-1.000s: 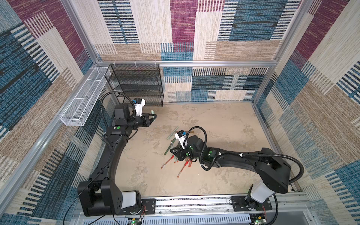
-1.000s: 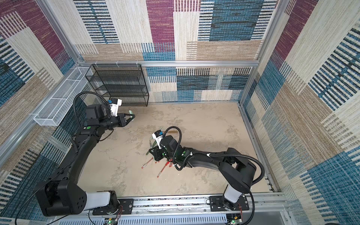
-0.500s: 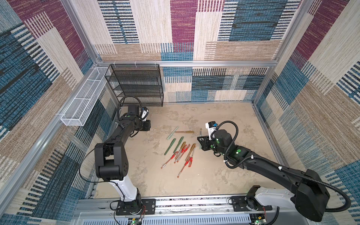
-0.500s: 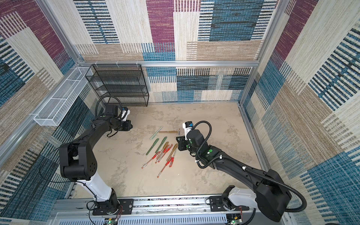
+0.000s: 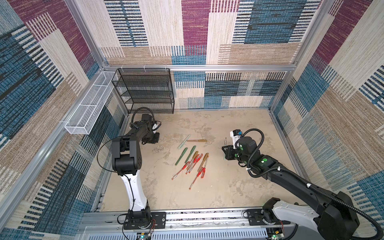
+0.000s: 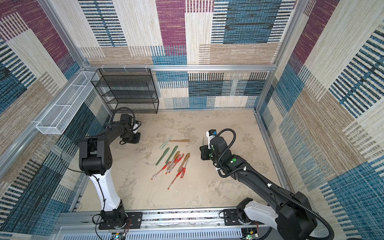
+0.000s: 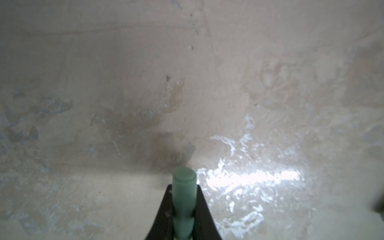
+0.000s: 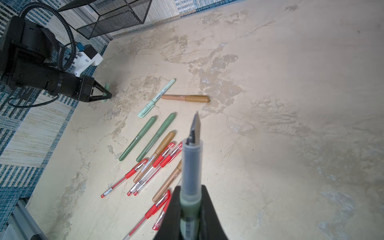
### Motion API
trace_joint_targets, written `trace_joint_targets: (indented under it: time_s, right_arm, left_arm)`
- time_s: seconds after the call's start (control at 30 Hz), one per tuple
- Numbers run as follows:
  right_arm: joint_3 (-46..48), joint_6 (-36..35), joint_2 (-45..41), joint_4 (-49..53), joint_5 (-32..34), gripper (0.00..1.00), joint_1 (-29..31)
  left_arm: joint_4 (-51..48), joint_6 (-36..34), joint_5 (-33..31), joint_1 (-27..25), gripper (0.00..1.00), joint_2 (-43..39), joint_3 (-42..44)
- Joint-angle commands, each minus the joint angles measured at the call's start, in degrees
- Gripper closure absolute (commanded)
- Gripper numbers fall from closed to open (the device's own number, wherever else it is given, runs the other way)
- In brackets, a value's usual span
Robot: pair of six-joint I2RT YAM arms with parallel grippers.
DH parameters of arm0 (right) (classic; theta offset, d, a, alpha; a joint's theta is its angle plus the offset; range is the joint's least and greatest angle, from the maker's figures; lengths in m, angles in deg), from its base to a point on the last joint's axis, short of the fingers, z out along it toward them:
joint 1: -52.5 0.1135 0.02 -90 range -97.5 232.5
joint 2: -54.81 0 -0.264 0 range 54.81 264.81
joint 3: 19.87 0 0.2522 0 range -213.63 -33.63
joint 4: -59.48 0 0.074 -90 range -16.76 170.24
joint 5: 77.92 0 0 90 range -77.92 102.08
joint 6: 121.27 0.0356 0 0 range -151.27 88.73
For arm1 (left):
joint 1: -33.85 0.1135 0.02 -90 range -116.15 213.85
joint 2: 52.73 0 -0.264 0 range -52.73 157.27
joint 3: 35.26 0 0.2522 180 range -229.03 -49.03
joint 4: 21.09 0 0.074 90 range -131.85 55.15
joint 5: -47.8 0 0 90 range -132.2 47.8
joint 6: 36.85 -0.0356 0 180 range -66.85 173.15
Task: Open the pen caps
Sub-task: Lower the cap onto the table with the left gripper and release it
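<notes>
One pen is open: the left claw (image 7: 184, 188) is closed on a pale mint cap (image 7: 185, 178), whose flat end pokes out past the jaws low over the worktop (image 7: 270, 83), and the right claw (image 8: 190, 189) is clamped on a barrel (image 8: 191, 162) with its nib bared. Taking the pile of pens (image 5: 192, 161) in the middle of the worktop as the mark, the cap hangs well off the pile on the left arm's side and the barrel well off it on the right arm's side, neither touching it. The step in hand looks like setting the two halves down. The next move probably calls for laying cap and barrel on bare worktop clear of the pile, then loosening both claws and reaching for a capped pen. Within the pile the red pens (image 8: 164, 154) lie crossed over gold-brown pens (image 8: 167, 138), so a clean grip there looks awkward. The mint pen (image 8: 158, 97) and the lone gold-brown pen (image 8: 185, 98) at the pile's far edge lie freer, though their ends nearly meet. Beyond the pile a black mesh rack (image 5: 145, 91) stands at the back wall, out of the way.
</notes>
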Motion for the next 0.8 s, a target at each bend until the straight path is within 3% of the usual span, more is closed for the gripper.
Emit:
trace_joint_targets:
  time_s: [0.0, 0.07, 0.2, 0.37, 0.43, 0.6, 0.77]
  right_arm:
    - [-0.4, -0.1, 0.2, 1.2, -1.5, 1.00, -0.3]
    - [-1.0, -0.5, 0.6, 1.8, -1.4, 1.00, -0.5]
    - [-1.2, -0.2, 0.8, 1.8, -1.2, 1.00, -0.7]
    - [-1.9, -0.8, 1.2, 1.8, -0.5, 1.00, -1.0]
    - [-2.2, -0.8, 0.7, 2.2, -0.2, 1.00, -1.1]
    - [-3.1, -1.2, 0.0, 3.4, 0.2, 1.00, -2.0]
    - [-7.5, -4.8, 3.9, 6.6, -1.4, 1.00, -5.2]
  left_arm:
    - [-2.4, -0.9, -2.0, 0.1, 0.96, 2.1, -1.6]
    - [-2.8, -0.7, -2.3, 0.1, 0.92, 3.1, -2.3]
    - [-2.5, -0.8, -3.5, 0.1, 0.73, 3.4, -2.3]
    - [-2.7, -0.7, -3.6, 0.0, 0.67, 3.2, -2.4]
    - [-2.9, -0.5, -3.6, 0.0, 0.59, 2.1, -2.4]
    - [-4.0, 0.9, -2.1, -0.5, 0.42, -3.9, -2.2]
    - [-1.5, 1.9, 4.2, -1.4, 0.26, -15.6, 4.3]
